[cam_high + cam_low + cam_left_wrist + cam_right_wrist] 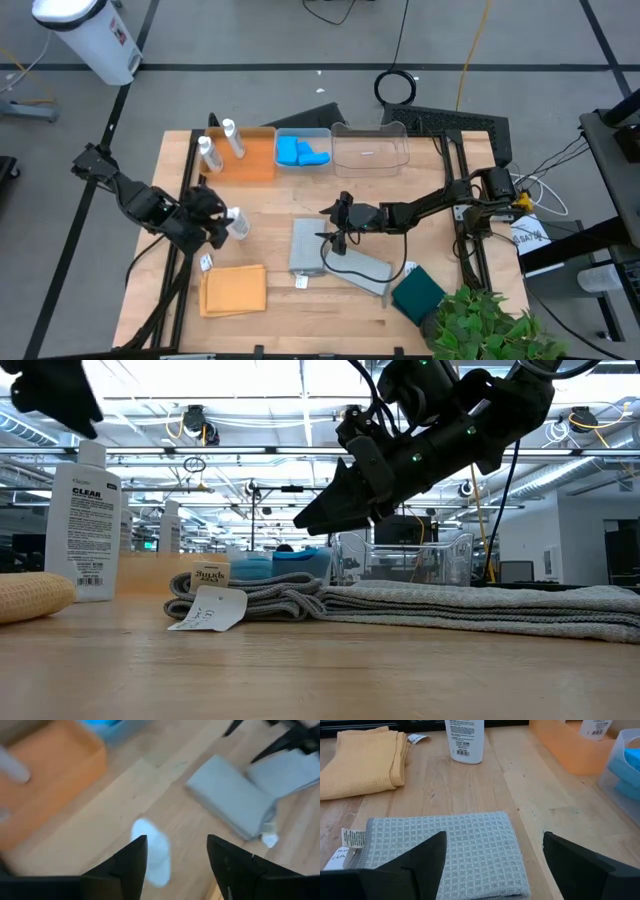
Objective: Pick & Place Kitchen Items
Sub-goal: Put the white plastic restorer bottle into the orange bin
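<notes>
A white capped bottle (238, 222) stands upright on its base on the wooden table (300, 310), left of centre. My left gripper (210, 222) hovers just above it, open; the bottle (152, 851) shows blurred beside one finger. My right gripper (330, 228) hangs open above a folded grey cloth (445, 850) lying flat mid-table, fingertips (305, 520) clear of it. Two more bottles (220, 145) stand in the orange tray (250, 160). Blue sponges (302, 152) lie in a clear bin. An orange cloth (233, 290) and a dark green cloth (418, 292) lie flat near the front.
An empty clear bin (370, 148) stands right of the sponge bin at the table's far edge. A second grey cloth (362, 272) overlaps the first. A green plant (485, 325) sits at the near right corner. Bare wood lies between the cloths and the tray.
</notes>
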Tool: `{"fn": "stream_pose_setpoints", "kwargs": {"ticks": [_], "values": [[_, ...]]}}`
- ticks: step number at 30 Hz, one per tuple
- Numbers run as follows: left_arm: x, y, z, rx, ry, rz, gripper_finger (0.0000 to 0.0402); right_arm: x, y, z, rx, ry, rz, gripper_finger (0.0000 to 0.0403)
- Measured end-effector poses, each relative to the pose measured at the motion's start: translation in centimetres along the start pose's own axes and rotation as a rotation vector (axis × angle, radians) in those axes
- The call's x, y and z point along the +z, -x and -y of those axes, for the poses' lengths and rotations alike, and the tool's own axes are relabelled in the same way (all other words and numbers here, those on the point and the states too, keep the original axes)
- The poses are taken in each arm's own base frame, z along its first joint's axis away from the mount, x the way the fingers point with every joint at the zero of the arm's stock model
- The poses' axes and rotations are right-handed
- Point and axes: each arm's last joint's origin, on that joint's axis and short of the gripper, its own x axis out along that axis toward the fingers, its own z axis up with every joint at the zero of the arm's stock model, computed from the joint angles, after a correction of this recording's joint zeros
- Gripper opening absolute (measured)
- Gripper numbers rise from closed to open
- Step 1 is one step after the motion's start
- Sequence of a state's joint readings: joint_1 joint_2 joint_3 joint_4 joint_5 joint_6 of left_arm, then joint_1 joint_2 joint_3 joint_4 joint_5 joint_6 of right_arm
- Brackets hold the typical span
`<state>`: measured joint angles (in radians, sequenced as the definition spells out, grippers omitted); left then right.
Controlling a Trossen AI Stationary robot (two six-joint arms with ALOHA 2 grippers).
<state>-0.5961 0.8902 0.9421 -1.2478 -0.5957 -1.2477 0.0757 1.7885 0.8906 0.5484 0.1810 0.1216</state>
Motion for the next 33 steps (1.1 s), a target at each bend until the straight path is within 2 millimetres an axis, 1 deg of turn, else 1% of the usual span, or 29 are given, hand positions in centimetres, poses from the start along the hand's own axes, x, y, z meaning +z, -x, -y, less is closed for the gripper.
{"fn": "stream_pose_setpoints", "kwargs": {"ticks": [3, 7, 16, 19, 27, 33], "values": [[-0.14, 0.01, -0.35, 0.030, 0.022, -0.018, 0.0194, 0.00, 0.00, 0.00, 0.000, 0.001, 0.000, 0.0295], [-0.21, 0.02, -0.58, 0.051, 0.008, -0.025, 0.0184, 0.01, 0.00, 0.00, 0.000, 0.001, 0.001, 0.0295], [-0.34, 0.02, -0.76, 0.061, -0.049, -0.055, 0.0183, 0.01, 0.00, 0.00, 0.000, 0.002, 0.001, 0.0295], [-0.36, 0.03, -0.75, 0.057, -0.057, -0.064, 0.0193, 0.01, 0.00, 0.00, 0.000, 0.002, 0.002, 0.0295], [-0.39, 0.00, -0.75, 0.057, -0.064, -0.069, 0.0234, 0.01, 0.00, 0.00, 0.000, 0.002, 0.001, 0.0295], [-0.63, -0.23, -0.80, 0.067, -0.073, -0.090, 0.0248, 0.01, 0.00, 0.00, 0.000, 0.002, 0.002, 0.0295]]}}
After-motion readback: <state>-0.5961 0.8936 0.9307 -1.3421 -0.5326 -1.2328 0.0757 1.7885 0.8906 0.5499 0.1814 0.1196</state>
